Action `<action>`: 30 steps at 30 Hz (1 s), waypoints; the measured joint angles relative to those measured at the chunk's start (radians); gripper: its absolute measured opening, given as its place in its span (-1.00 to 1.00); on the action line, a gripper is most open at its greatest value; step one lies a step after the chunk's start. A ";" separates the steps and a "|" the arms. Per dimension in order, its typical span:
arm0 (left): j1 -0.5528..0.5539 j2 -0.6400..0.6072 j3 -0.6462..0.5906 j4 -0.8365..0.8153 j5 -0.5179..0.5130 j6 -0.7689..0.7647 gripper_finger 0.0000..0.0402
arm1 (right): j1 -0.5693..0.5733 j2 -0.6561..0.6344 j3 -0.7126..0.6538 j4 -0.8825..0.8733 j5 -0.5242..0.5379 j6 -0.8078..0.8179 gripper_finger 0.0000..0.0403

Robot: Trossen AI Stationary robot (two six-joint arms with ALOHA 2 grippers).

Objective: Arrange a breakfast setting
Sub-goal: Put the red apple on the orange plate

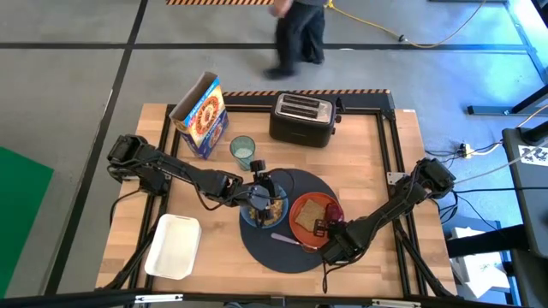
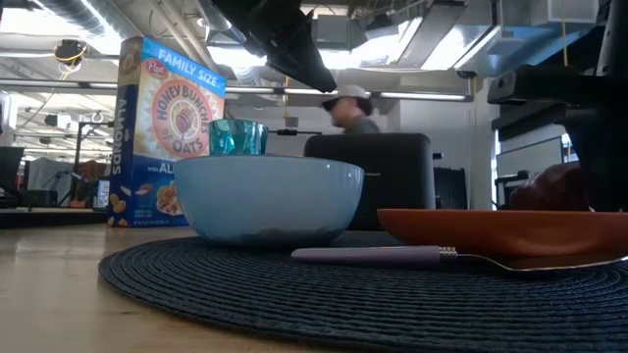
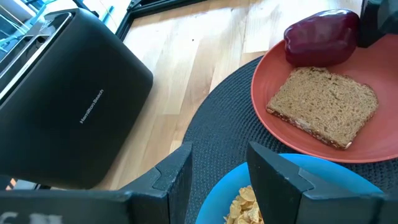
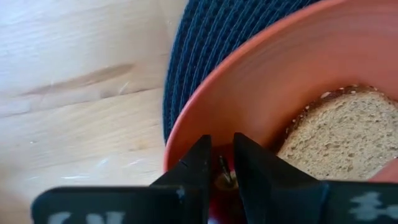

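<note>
While the round dark woven mat [image 1: 282, 244] is lying near the front middle of the pale wooden table [image 1: 154, 205], the blue bowl [image 1: 259, 211] and the orange-red plate [image 1: 310, 219] are being carried on it side by side, the bowl to the left of the plate. Flaked cereal [image 3: 247, 205] is being shown inside the bowl in the left wrist view. A slice of brown toast [image 3: 323, 103] is lying flat on the plate, and a dark red bell pepper [image 3: 322, 38] is resting on the plate just beside the toast. The metal spoon [image 1: 287, 239] is lying on the mat in front of the bowl and plate.

The left gripper [image 1: 265, 195] is being held over the bowl, its two dark fingers [image 3: 176, 176] spread apart with nothing between them. The right gripper [image 1: 324, 229] is being kept low over the front right rim of the plate; its fingers [image 4: 198, 168] are nearly pressed together on the stem at the top of the bell pepper.

The small clear greenish glass [image 1: 242, 151] is standing upright on the bare wood behind the mat, near the tilted family-size cereal box [image 1: 201, 115]. A black two-slot toaster [image 1: 301, 118] is sitting at the back of the table, and a white rectangular tub [image 1: 174, 246] is lying at the front left. A person [image 1: 299, 36] is being seen on the floor beyond the table.
</note>
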 joint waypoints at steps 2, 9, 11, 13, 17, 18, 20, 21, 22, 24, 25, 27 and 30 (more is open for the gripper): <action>0.000 0.000 0.000 0.000 0.000 0.000 -0.27 | 0.000 0.000 0.000 0.001 0.001 -0.002 -0.77; 0.000 0.000 0.000 0.000 0.000 0.000 -0.27 | 0.000 0.000 0.000 0.009 0.008 0.000 -0.95; 0.000 0.000 0.000 0.000 0.000 0.000 -0.27 | 0.000 0.000 0.000 0.013 0.025 0.011 -0.95; 0.000 0.000 0.000 0.000 0.000 0.000 -0.27 | 0.000 -0.008 0.000 0.012 0.034 0.045 -0.97; 0.000 0.000 0.000 -0.003 0.000 0.000 -0.27 | 0.000 -0.067 -0.001 0.041 0.041 0.167 -0.97; 0.000 0.000 0.000 -0.004 0.000 0.000 -0.27 | 0.000 -0.089 -0.001 0.059 0.043 0.202 -0.98; 0.000 0.000 0.000 -0.004 0.000 0.000 -0.27 | 0.000 -0.143 -0.001 0.100 0.044 0.275 -0.99; 0.000 0.000 0.000 -0.004 0.000 0.000 -0.27 | 0.000 -0.174 -0.001 0.127 0.045 0.316 -0.98; -0.001 0.000 0.000 -0.005 0.000 -0.003 -0.27 | 0.000 -0.207 -0.001 0.157 0.054 0.360 -0.99; -0.001 0.000 0.000 -0.012 0.000 -0.014 -0.27 | 0.000 -0.265 0.000 0.211 0.062 0.450 -0.99; -0.001 0.000 0.000 -0.014 0.000 -0.016 -0.27 | 0.000 -0.292 -0.006 0.248 0.068 0.496 -0.99; -0.005 0.000 0.000 -0.019 0.000 -0.019 -0.27 | 0.000 -0.350 -0.047 0.355 0.078 0.567 -0.99; -0.012 0.000 0.000 -0.019 0.000 -0.018 -0.27 | 0.000 -0.432 -0.165 0.539 0.059 0.637 -0.99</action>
